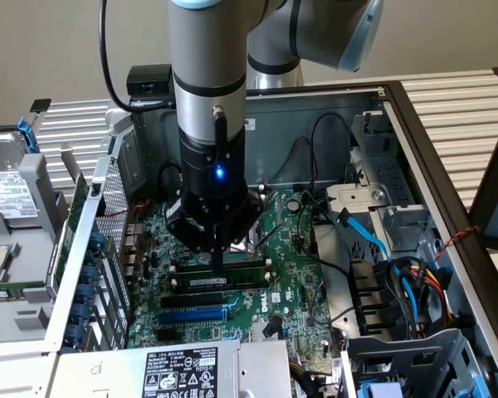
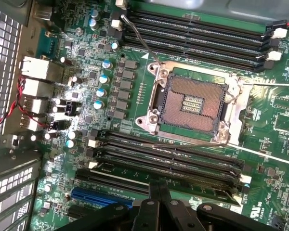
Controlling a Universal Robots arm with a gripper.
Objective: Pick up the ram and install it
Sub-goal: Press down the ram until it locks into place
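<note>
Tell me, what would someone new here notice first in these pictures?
Probably the big grey robot arm reaching down into an open computer case, its tool shut and pressing on the ram at a black slot on the green motherboard. In the wrist view, the bare square processor socket stands out between rows of memory slots.

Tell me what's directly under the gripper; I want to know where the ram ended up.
Under the shut gripper the ram stands on edge in a memory slot of the motherboard. Its slot contacts and whether it is fully seated are hidden.

End effector (image 2: pixel 159 204) covers ram (image 1: pixel 228 280) middle; power supply label (image 1: pixel 180 371) text unreadable.
</note>
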